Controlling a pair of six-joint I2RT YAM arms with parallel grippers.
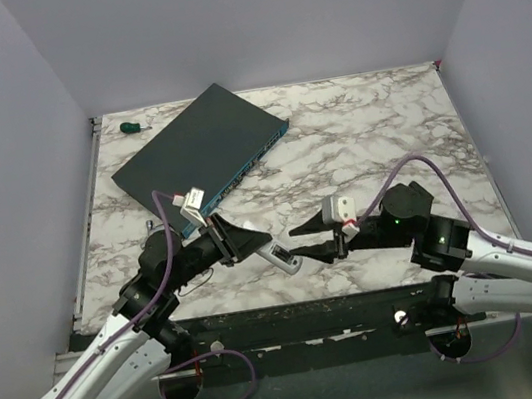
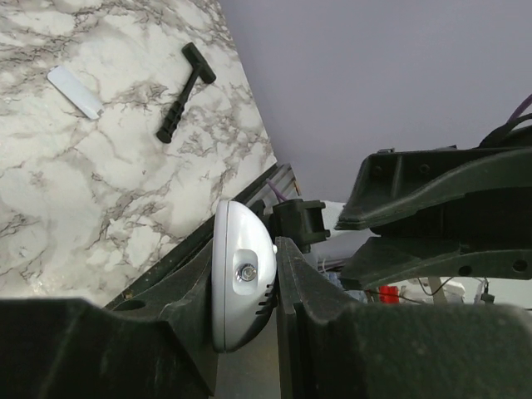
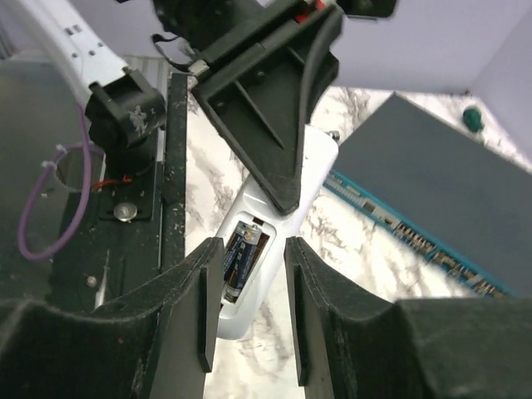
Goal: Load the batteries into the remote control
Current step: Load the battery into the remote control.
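My left gripper (image 1: 259,244) is shut on the white remote control (image 1: 284,258) and holds it well above the table. In the left wrist view the remote's rounded end (image 2: 241,278) sits clamped between my fingers. In the right wrist view the remote (image 3: 274,241) faces up with its battery compartment uncovered, and a dark blue battery (image 3: 239,259) lies inside. My right gripper (image 3: 249,312) is open and empty. It is just to the right of the remote. In the top view it (image 1: 310,239) points left at the remote.
A large flat dark network box (image 1: 201,159) lies at the back left, with a green-handled tool (image 1: 133,126) beyond it. In the left wrist view a white flat cover (image 2: 75,91) and a black T-shaped tool (image 2: 184,93) lie on the marble.
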